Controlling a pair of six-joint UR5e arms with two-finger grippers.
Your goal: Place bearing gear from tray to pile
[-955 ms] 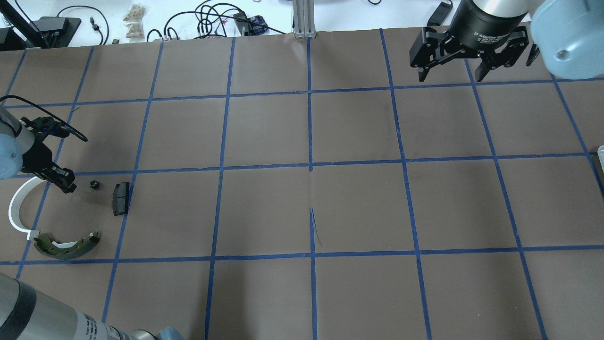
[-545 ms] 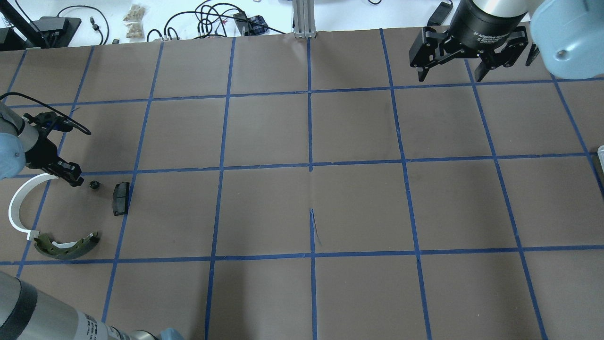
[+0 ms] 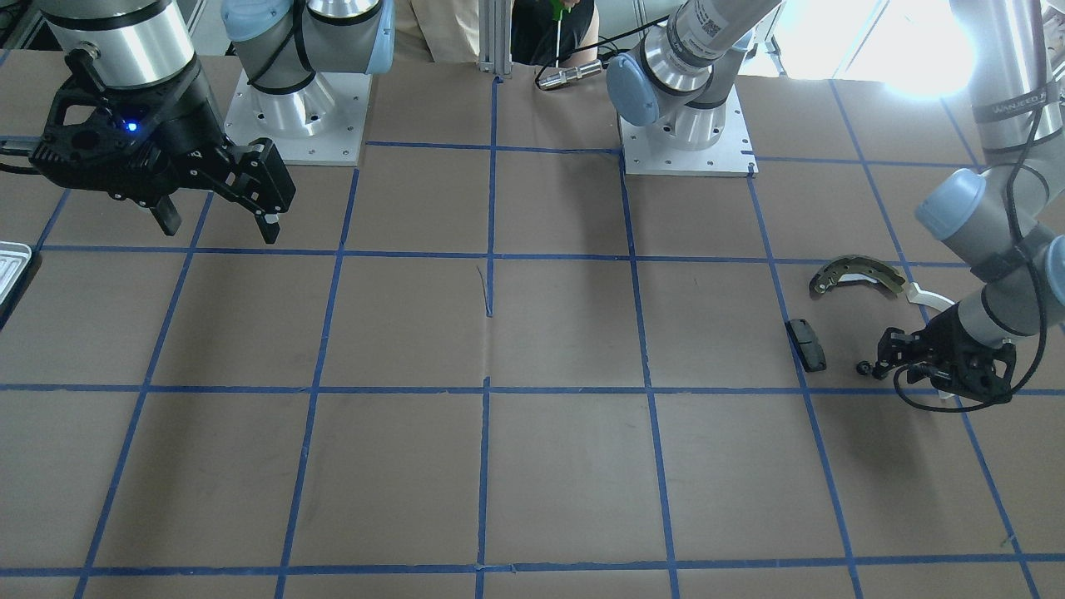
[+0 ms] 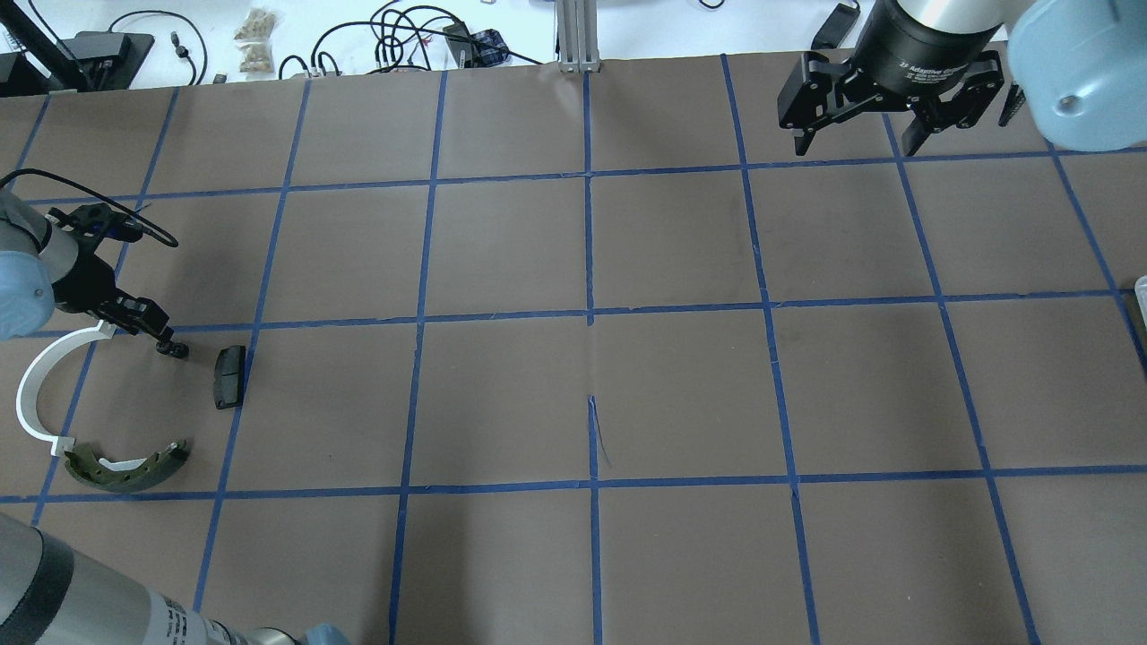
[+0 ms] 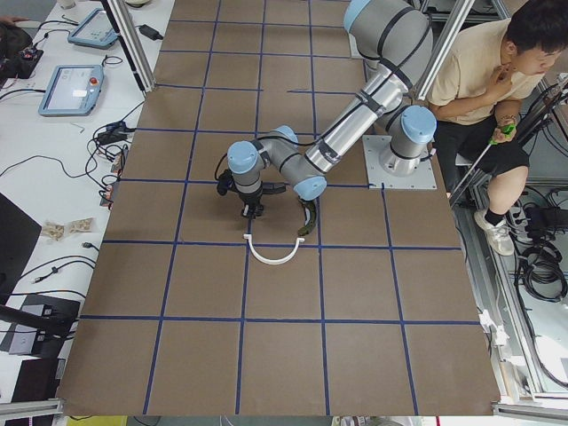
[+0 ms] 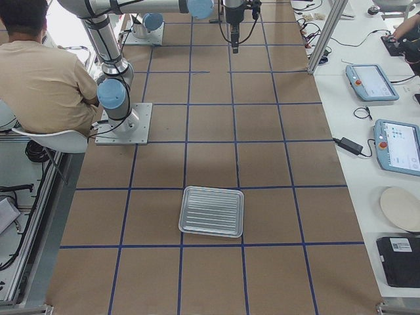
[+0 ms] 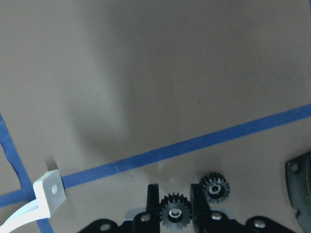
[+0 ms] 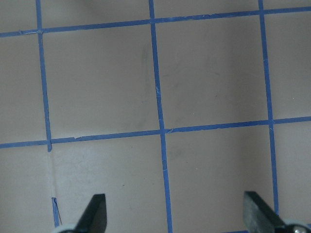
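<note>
My left gripper [image 7: 174, 199] is opening around a small black bearing gear [image 7: 175, 213], low over the table. A second black gear [image 7: 215, 187] lies on the table just beside it. In the overhead view the left gripper [image 4: 166, 344] is at the pile: the white half-ring [image 4: 31, 394], the black pad [image 4: 228, 376] and the brake shoe [image 4: 125, 468]. The silvery tray [image 6: 211, 211] is empty at the table's far right end. My right gripper [image 4: 856, 134] is open and empty, high at the back right.
The brown paper table cover [image 4: 591, 394] has a blue tape grid. Cables and boxes [image 4: 403, 40] lie beyond the back edge. A seated person [image 5: 497, 98] is behind the robot bases. The tray's corner [image 3: 12, 258] shows at the front view's left edge.
My left gripper has moved only slightly to the right and back, near the loose gear. The right arm has not moved.
</note>
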